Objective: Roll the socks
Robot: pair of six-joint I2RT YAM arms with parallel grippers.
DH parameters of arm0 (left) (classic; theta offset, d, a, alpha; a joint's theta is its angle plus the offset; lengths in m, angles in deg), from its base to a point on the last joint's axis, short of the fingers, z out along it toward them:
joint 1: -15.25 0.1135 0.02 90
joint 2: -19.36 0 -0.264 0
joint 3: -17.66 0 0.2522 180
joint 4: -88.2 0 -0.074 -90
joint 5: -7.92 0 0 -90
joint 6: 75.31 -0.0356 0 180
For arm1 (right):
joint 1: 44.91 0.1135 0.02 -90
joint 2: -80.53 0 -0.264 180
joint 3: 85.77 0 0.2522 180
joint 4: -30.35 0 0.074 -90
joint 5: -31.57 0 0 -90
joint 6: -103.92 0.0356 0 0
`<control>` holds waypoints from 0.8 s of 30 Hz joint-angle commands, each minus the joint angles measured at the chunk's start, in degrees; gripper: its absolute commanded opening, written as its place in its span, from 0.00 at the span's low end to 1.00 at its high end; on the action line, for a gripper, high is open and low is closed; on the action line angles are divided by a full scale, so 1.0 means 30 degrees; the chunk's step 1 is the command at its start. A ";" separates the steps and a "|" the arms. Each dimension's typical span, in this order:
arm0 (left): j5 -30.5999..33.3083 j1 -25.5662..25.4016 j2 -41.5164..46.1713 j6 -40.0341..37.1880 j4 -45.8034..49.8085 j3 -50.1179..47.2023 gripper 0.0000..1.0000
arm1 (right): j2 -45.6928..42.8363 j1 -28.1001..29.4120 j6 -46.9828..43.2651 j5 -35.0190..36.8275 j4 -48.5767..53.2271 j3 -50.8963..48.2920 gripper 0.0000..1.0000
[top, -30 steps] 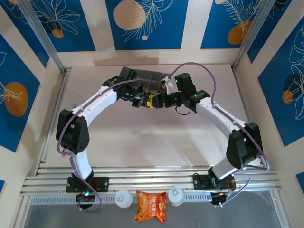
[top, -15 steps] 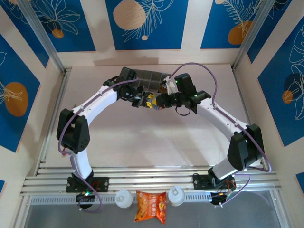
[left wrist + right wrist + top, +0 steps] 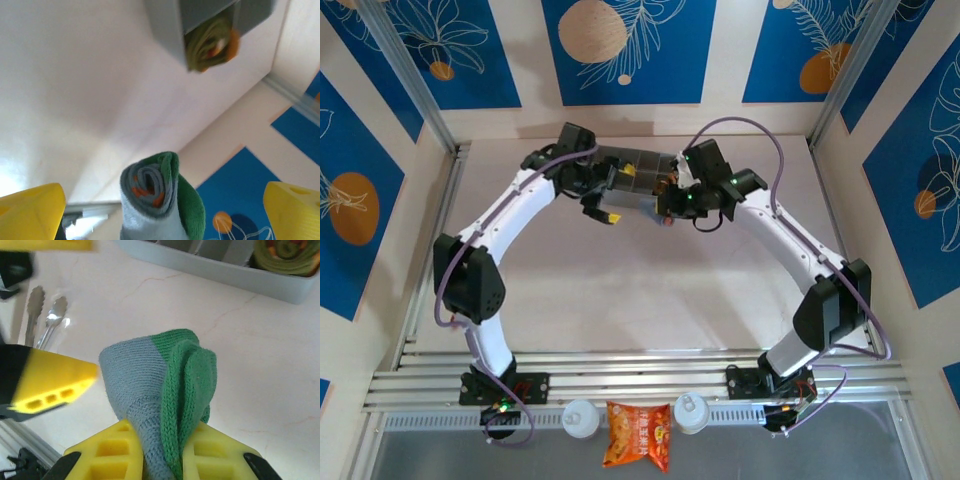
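Since 1 second ago, both wrists have been carried away from the arm bases toward the back of the table, and the jaws of the left gripper have been opened wide.

Nearest to the bases, an orange snack packet is seen at the near edge, between the 2 arms. The middle of the table is left bare.

Farther on, the 2 grippers are brought together. The grey-blue sock, rolled up with its green toe wrapped on the outside, is clamped between the 2 yellow fingers of the right gripper, which are pressed against both sides of the roll. In the left wrist view the spiral end of this roll is seen between the spread left fingers, with a gap on each side, so it is not held by them. The roll is held clear of the table.

Metal tongs are laid on the table beside the left arm.

Behind them a grey tray is placed near the back wall. The olive-brown sock, already rolled and showing orange, is lodged in 1 of its compartments.
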 commanded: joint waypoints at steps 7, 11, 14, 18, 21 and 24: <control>0.6737 0.0222 0.4911 -0.6962 0.6308 -0.3142 1.00 | 0.7262 -0.0522 0.1935 0.3508 0.7051 1.0599 0.00; 0.8846 0.0193 0.7519 -0.9247 0.6403 -0.4810 1.00 | 1.1176 -0.0560 0.2475 0.3726 0.9451 1.6130 0.00; 1.0698 0.0171 0.9777 -1.1358 0.5793 -0.5656 1.00 | 1.3861 -0.0540 0.3237 0.3877 1.0958 1.9877 0.00; 1.1457 0.0165 1.3915 -1.3998 0.1766 -0.8597 1.00 | 1.5581 -0.0734 0.4599 0.3210 1.0776 2.1203 0.00; 1.1804 0.0194 1.6383 -1.4486 -0.0281 -1.0566 1.00 | 1.5711 -0.0712 0.5152 0.2914 0.9338 2.0147 0.00; 1.1763 0.0194 1.6851 -1.4500 0.0386 -1.0718 0.99 | 1.5719 -0.0593 0.5378 0.2855 0.8001 1.9432 0.00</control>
